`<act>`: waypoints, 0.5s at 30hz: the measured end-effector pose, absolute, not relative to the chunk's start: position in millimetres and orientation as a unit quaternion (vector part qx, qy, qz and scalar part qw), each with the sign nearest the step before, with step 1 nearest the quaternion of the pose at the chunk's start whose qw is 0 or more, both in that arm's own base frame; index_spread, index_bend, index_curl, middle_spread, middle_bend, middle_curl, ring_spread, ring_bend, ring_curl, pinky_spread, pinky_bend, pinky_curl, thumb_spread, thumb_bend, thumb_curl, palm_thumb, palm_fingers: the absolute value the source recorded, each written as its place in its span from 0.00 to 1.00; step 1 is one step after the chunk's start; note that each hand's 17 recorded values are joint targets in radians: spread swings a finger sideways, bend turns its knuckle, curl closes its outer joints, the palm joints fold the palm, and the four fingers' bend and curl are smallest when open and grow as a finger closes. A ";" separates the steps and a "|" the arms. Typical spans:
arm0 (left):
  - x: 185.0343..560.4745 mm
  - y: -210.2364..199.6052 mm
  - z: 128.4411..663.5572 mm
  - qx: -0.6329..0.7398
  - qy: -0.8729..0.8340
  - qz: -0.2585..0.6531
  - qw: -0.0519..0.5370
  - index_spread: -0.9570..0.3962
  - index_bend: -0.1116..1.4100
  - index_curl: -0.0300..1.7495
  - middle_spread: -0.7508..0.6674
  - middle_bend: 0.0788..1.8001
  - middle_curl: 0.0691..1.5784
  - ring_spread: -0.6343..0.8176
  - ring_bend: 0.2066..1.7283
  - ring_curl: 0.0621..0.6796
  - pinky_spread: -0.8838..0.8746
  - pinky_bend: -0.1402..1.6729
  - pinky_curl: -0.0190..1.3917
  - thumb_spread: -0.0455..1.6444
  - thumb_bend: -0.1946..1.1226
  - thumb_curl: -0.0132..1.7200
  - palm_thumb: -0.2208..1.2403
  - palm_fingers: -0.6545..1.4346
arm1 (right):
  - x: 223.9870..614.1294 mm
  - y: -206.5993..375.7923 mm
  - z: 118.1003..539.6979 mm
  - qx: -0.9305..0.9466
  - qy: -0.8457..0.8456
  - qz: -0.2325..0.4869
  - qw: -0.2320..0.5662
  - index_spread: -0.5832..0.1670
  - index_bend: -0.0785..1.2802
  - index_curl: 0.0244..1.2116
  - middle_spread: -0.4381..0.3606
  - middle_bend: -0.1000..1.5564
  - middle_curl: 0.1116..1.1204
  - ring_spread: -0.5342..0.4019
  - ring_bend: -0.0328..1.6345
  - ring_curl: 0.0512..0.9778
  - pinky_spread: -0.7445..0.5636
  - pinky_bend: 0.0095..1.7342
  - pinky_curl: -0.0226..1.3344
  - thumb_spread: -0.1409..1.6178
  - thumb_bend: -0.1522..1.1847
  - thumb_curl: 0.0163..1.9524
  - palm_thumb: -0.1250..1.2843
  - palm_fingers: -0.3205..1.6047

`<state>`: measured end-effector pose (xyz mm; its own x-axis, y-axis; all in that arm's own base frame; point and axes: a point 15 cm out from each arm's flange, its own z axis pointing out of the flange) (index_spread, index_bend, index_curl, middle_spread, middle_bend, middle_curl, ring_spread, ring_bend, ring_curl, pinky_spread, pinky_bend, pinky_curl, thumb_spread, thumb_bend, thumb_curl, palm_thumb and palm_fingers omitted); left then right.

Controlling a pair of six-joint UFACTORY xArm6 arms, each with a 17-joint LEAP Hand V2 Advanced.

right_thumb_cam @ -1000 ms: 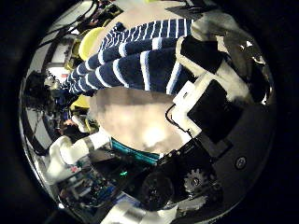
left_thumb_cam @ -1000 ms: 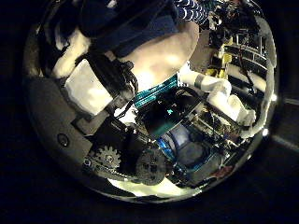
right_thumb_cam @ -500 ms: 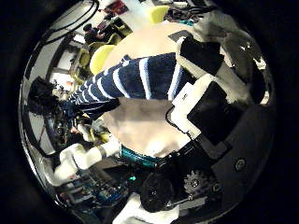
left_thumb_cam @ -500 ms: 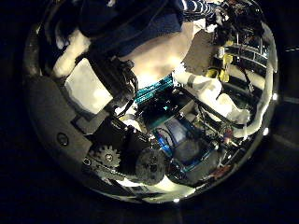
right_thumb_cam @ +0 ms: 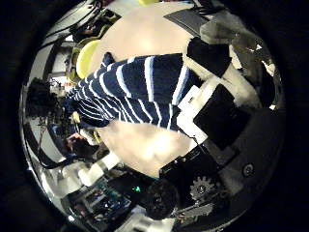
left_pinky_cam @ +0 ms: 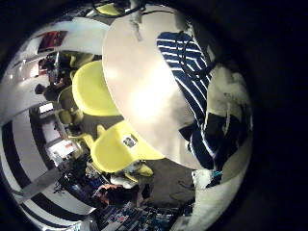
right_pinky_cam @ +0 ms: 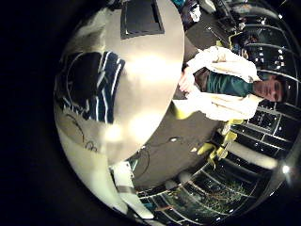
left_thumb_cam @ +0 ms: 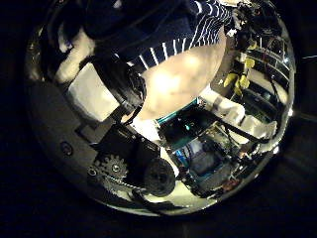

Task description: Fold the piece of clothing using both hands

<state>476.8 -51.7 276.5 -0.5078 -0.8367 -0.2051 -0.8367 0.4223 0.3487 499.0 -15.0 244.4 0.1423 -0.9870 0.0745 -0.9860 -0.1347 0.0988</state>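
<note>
A striped garment (right_thumb_cam: 135, 89) stretches over the round table (right_thumb_cam: 145, 145) in the right thumb side palm view. It runs up to my right hand's fingers (right_thumb_cam: 208, 92), which are curled on its edge. In the left thumb side palm view the garment (left_thumb_cam: 173, 25) passes behind my left hand's fingers (left_thumb_cam: 104, 87), which pinch it. The left little finger side palm view shows the garment (left_pinky_cam: 192, 77) lying along the table (left_pinky_cam: 144, 87) up to that hand (left_pinky_cam: 231, 106). The right little finger side palm view shows the garment (right_pinky_cam: 89, 85) bunched on the table (right_pinky_cam: 155, 80).
Yellow chairs (left_pinky_cam: 91, 91) stand by the table's edge, and one more (left_pinky_cam: 125, 149) lies nearer. A dark flat rectangular thing (right_pinky_cam: 141, 14) lies on the far part of the table. The other arm (right_thumb_cam: 92, 172) shows beyond the table's edge.
Both palm cameras have moved only slightly. The striped cloth now spreads wider across both thumb side views and reaches further over the table from the fingers.
</note>
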 end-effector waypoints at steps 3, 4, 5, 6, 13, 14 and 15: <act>499.5 -53.5 262.6 -0.499 0.841 0.208 0.001 0.45 0.20 0.91 0.21 0.31 0.98 0.14 0.86 0.75 0.19 0.83 0.47 0.77 0.13 0.36 0.70 0.68 | 528.8 -14.0 229.5 0.753 -0.655 -0.004 0.063 0.30 0.82 0.86 0.29 0.82 0.89 0.29 0.86 0.89 0.40 0.72 0.83 0.77 0.10 0.36 0.78 0.59; 505.9 -53.9 258.6 -0.502 0.840 0.208 0.001 0.45 0.19 0.91 0.21 0.31 0.98 0.14 0.86 0.74 0.19 0.83 0.47 0.77 0.13 0.35 0.70 0.68 | 536.6 -14.0 224.6 0.752 -0.656 -0.004 0.063 0.30 0.81 0.86 0.29 0.82 0.88 0.28 0.86 0.89 0.40 0.72 0.82 0.78 0.10 0.35 0.76 0.58; 511.2 -53.9 255.1 -0.505 0.837 0.209 0.002 0.46 0.19 0.91 0.21 0.32 0.97 0.14 0.84 0.73 0.18 0.81 0.47 0.76 0.12 0.35 0.67 0.67 | 543.3 -14.1 220.7 0.752 -0.656 -0.004 0.063 0.29 0.79 0.85 0.29 0.81 0.88 0.28 0.86 0.88 0.39 0.72 0.82 0.78 0.09 0.34 0.74 0.57; 515.9 -53.3 252.8 -0.511 0.834 0.209 0.002 0.46 0.19 0.91 0.21 0.33 0.96 0.13 0.82 0.73 0.18 0.80 0.47 0.76 0.12 0.34 0.66 0.66 | 550.2 -13.7 217.6 0.751 -0.657 -0.004 0.062 0.29 0.77 0.85 0.29 0.81 0.87 0.28 0.86 0.88 0.39 0.71 0.81 0.79 0.09 0.34 0.72 0.57; 535.4 -35.6 243.1 -0.540 0.819 0.196 0.008 0.47 0.16 0.77 0.24 0.16 0.81 0.18 0.67 0.64 0.22 0.69 0.46 0.72 0.09 0.27 0.44 0.37 | 592.5 -41.3 230.7 0.737 -0.675 0.027 0.025 0.23 0.29 0.63 0.21 0.57 0.68 0.27 0.84 0.76 0.30 0.66 0.71 0.82 0.09 0.28 0.59 0.27; 537.0 -31.1 245.0 -0.545 0.816 0.191 0.009 0.48 0.16 0.75 0.25 0.14 0.79 0.19 0.66 0.63 0.22 0.69 0.46 0.71 0.10 0.26 0.42 0.35 | 593.6 -49.3 237.1 0.732 -0.680 0.033 0.020 0.22 0.30 0.62 0.21 0.56 0.67 0.27 0.82 0.74 0.31 0.65 0.70 0.82 0.09 0.27 0.58 0.25; 539.7 -28.7 248.1 -0.551 0.815 0.181 0.011 0.49 0.16 0.71 0.29 0.08 0.74 0.23 0.65 0.61 0.25 0.66 0.45 0.70 0.10 0.25 0.38 0.32 | 593.2 -59.5 246.2 0.726 -0.686 0.039 0.014 0.21 0.30 0.60 0.22 0.53 0.64 0.29 0.79 0.73 0.34 0.61 0.70 0.82 0.09 0.26 0.57 0.20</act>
